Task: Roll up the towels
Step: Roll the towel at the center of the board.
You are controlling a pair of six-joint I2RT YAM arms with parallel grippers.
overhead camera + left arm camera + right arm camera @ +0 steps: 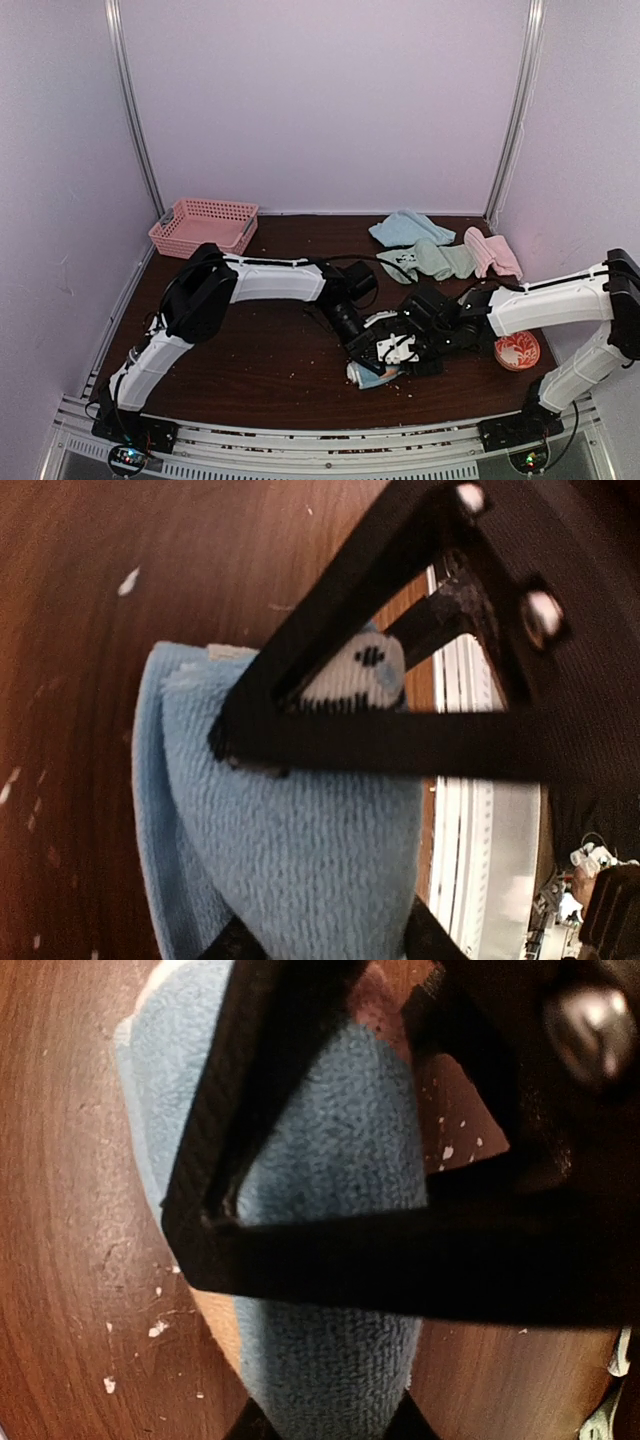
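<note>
A light blue towel (pixel 372 376), bunched into a roll, lies near the table's front edge, and both grippers meet over it. My left gripper (pixel 362 345) comes in from the left. In the left wrist view the towel (pixel 300 850) fills the gap of that gripper (pixel 330 945), touching both fingers. My right gripper (pixel 402 350) reaches in from the right. Its wrist view shows the towel (pixel 330 1360) squeezed inside the gripper (pixel 325 1425). Each wrist view has the other gripper's black frame across it. Another light blue towel (pixel 405 228), a sage green one (pixel 430 260) and a pink one (pixel 490 252) lie crumpled at the back right.
A pink plastic basket (pixel 203 226) stands at the back left corner. A red round disc with a white pattern (pixel 517 350) lies under the right arm. White crumbs dot the brown tabletop (pixel 270 360). Metal rails run along the near edge.
</note>
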